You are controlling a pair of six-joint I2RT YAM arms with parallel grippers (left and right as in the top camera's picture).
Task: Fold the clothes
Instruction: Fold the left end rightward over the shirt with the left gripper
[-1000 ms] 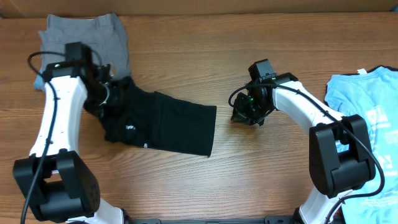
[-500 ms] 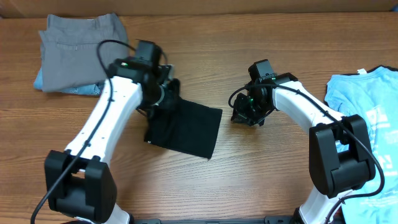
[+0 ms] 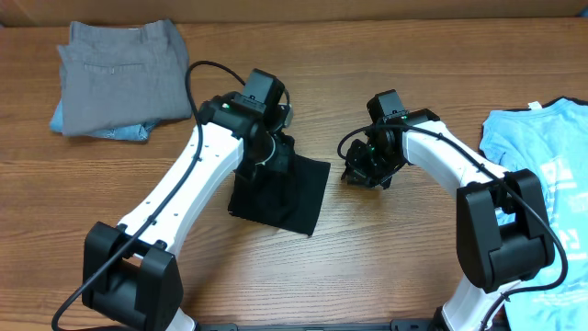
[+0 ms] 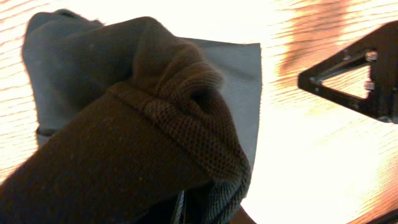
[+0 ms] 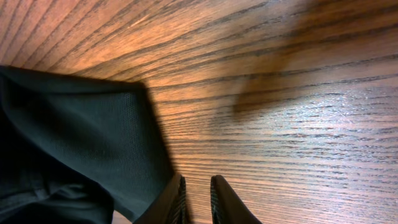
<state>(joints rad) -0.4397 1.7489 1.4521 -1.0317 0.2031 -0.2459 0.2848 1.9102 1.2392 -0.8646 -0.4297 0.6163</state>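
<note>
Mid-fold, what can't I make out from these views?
- Left gripper, its grip: left wrist view, buried in the bunched black T-shirt; overhead, under the wrist.
- Right gripper: right wrist view, fingers cut off by the bottom edge.
- Light blue T-shirt: overhead, cut by the right edge.

T-shirt (image 3: 285, 195) on the table (image 3: 395, 267) at centre, left gripper (image 3: 274, 152) over its far edge, right gripper (image 3: 360, 173) just right of it, trousers (image 3: 119, 64) far left atop another garment (image 3: 99, 130), printed T-shirt (image 3: 542, 175) at the right edge, well apart
</note>
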